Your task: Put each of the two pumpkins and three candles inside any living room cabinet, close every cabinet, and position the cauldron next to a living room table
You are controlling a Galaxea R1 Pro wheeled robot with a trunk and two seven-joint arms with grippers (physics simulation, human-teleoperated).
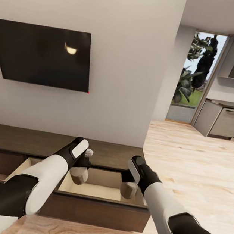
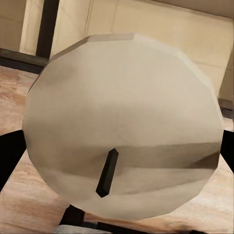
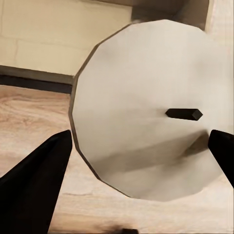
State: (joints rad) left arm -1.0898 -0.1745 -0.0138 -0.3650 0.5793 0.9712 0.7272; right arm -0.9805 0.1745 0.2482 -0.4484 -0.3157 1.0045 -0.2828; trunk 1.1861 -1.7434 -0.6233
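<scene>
The dark-brown cabinet (image 1: pixel 111 154) runs along the wall under the TV, with a wide drawer (image 1: pixel 94 191) pulled out and its pale tan inside showing. My left gripper (image 1: pixel 79 174) is shut on a grey candle (image 1: pixel 79 176) held over the drawer's left part. In the left wrist view this candle (image 2: pixel 122 112) shows its top and dark wick, with black fingers (image 2: pixel 9 158) at its sides. My right gripper (image 1: pixel 128 189) is shut on a second candle (image 1: pixel 128 190) over the drawer's right part. The right wrist view shows that candle (image 3: pixel 146 112) between dark fingers (image 3: pixel 34 190).
A black TV (image 1: pixel 43 55) hangs on the wall above the cabinet. Light wood floor (image 1: pixel 198 175) stretches to the right toward grey kitchen units (image 1: pixel 227 121) and a glass door (image 1: pixel 197 73). The dark drawer front (image 1: pixel 94 212) juts toward me.
</scene>
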